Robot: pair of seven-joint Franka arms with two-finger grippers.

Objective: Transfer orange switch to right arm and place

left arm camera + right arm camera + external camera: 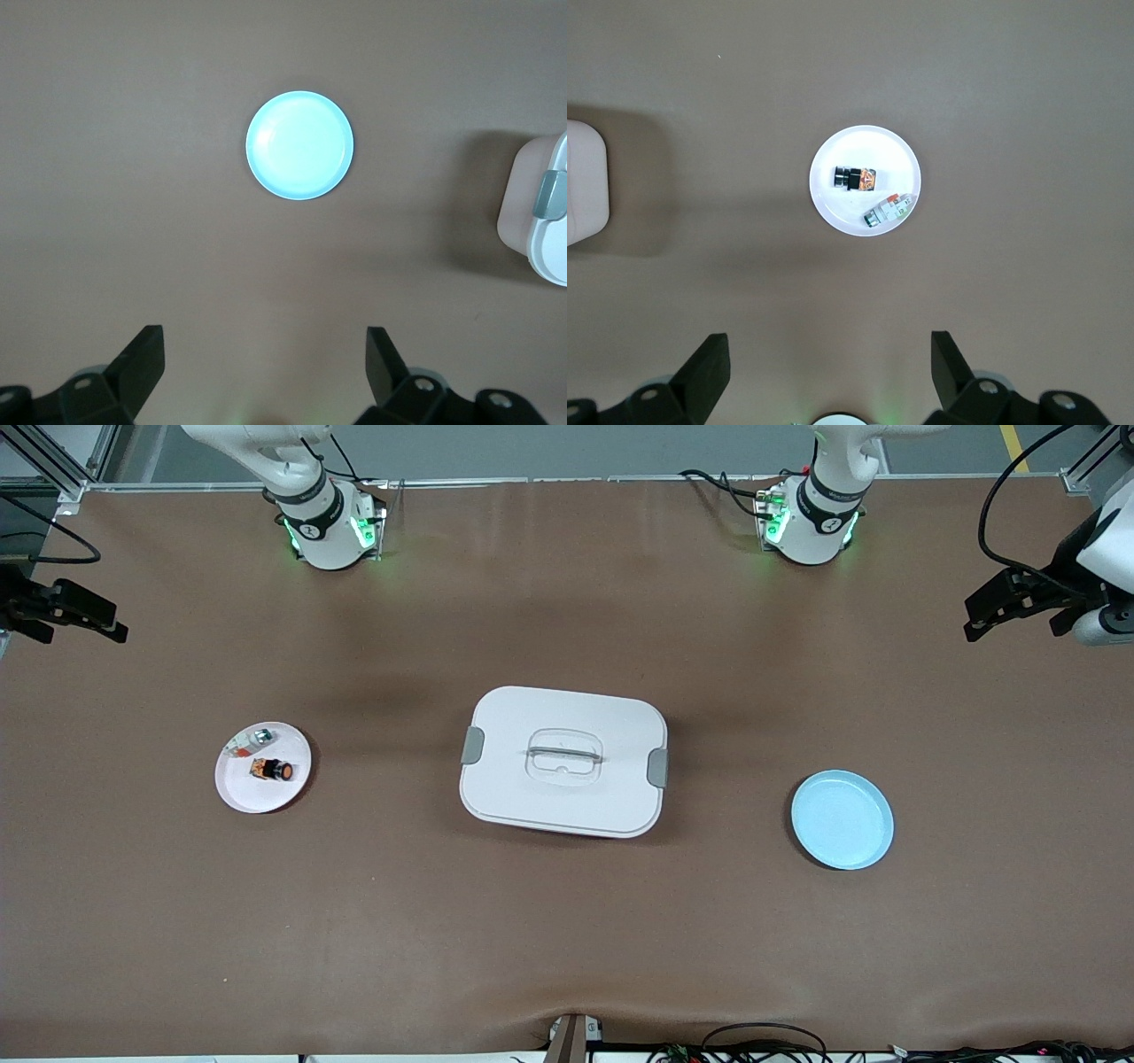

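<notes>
The orange switch (273,769) lies on its side on a small white plate (257,797) toward the right arm's end of the table. It also shows in the right wrist view (855,178), on the same plate (855,146). My right gripper (830,354) is open and empty, high over the table beside that plate. My left gripper (266,354) is open and empty, high over the table beside an empty light blue plate (299,145). Both grippers are well apart from the switch.
A small silver-and-red piece (257,738) lies on the white plate beside the switch. A closed white box with grey latches (563,762) stands mid-table. The blue plate (842,819) lies toward the left arm's end.
</notes>
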